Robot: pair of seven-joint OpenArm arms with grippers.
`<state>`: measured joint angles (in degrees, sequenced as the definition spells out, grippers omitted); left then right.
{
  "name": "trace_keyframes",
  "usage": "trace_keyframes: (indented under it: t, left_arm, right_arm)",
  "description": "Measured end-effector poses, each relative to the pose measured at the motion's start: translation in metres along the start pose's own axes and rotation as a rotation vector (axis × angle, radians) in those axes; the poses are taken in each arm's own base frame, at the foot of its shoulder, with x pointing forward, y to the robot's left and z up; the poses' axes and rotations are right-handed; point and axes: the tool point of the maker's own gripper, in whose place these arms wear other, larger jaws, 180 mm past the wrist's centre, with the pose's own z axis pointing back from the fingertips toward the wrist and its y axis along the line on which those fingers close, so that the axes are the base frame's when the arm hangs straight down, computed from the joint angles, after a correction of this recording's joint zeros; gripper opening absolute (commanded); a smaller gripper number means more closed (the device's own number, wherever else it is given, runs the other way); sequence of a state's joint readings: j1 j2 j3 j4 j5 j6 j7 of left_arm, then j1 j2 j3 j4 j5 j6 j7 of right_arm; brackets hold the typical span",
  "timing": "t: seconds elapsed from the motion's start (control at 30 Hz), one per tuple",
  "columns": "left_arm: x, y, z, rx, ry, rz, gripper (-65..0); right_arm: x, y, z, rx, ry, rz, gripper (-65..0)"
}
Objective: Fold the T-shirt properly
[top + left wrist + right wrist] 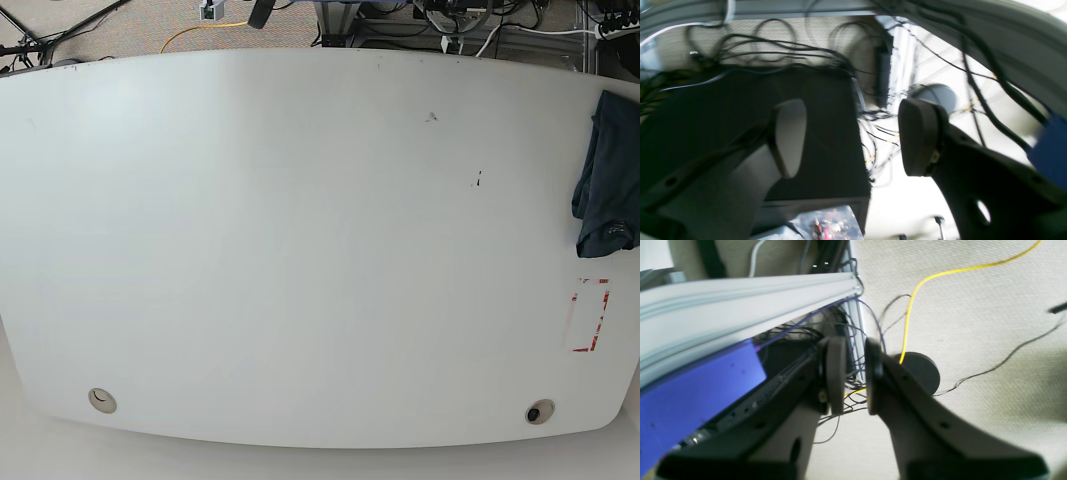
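Note:
The T-shirt (608,180) lies folded in a dark navy bundle at the table's right edge in the base view, partly cut off by the frame. Neither arm shows in that view. In the left wrist view my left gripper (853,136) is open wide, with nothing between its fingers and only cables and floor behind it. My right gripper (853,373) in the right wrist view has a narrow gap between its pads (835,373) and holds nothing; it points at carpet and wires. The T-shirt is in neither wrist view.
The white table (300,250) carries a red-taped rectangle (588,316) near the shirt and two round holes (101,400) (540,412) along its front edge. An aluminium rail (740,306), a yellow cable (940,273) and a dark box (740,116) lie near the arms.

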<state>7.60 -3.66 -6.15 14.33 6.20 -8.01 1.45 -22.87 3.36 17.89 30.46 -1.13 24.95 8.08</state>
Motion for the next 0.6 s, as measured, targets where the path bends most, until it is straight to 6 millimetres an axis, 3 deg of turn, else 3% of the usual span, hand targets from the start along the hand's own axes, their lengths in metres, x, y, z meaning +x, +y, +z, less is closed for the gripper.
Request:
trace_keyframes:
  t: [0.6]
  left_arm:
    - [-0.0005,0.0012,-0.0017,0.02,0.021,0.008,-24.3]
  right_arm:
    - [0.0035,-0.0077,-0.0082,-0.024,0.025,-0.017,-54.9]
